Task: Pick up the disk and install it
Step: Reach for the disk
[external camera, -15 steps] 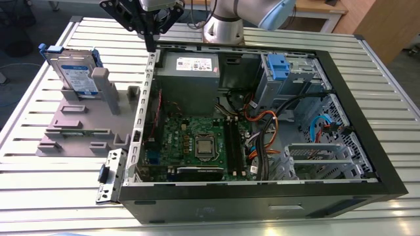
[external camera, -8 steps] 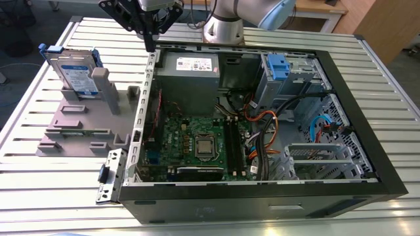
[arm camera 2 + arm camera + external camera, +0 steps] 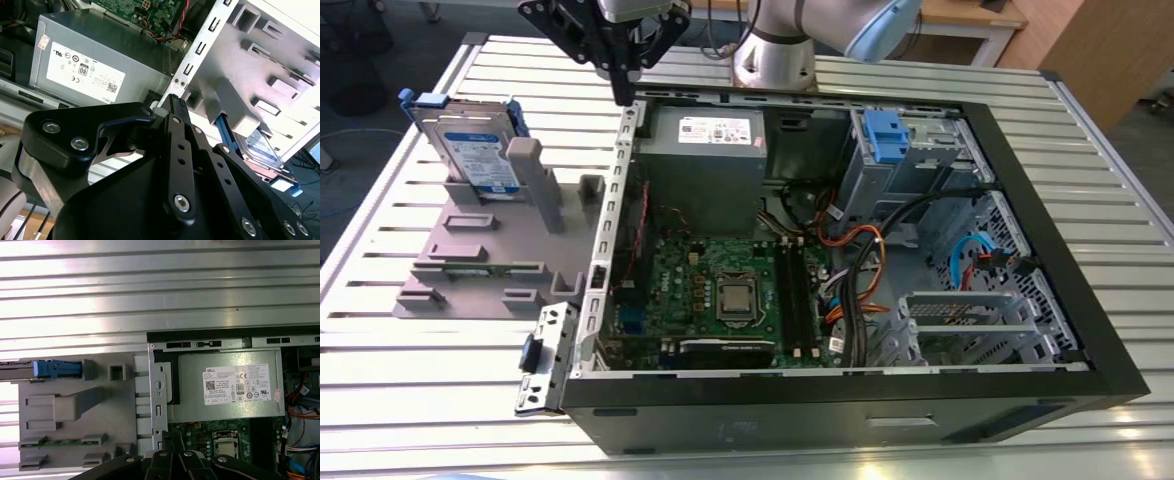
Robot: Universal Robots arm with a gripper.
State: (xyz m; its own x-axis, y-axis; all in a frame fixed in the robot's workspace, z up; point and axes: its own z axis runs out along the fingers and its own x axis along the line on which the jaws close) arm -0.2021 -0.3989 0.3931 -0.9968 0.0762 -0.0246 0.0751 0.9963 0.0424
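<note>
The disk (image 3: 471, 150) stands on edge in a grey holder (image 3: 487, 255) on the table, at the exterior view's left of the open computer case (image 3: 854, 250). It is silver-grey with a white-and-blue label and a blue bracket. My gripper (image 3: 624, 92) hangs above the case's back left corner, to the right of the disk and apart from it. Its fingers are shut together with nothing between them. In the first wrist view the disk (image 3: 55, 369) shows edge-on beside the holder (image 3: 75, 410), above the gripper (image 3: 172, 452). In the second wrist view the disk (image 3: 260, 147) peeks out past the gripper (image 3: 176, 104).
A grey power supply with a white sticker (image 3: 707, 135) sits in the case's back corner, right under my gripper. A small blue latch piece (image 3: 887, 135) sits in the drive bay. The motherboard (image 3: 720, 290) and cables (image 3: 854, 250) fill the case. The robot base (image 3: 774, 50) stands behind.
</note>
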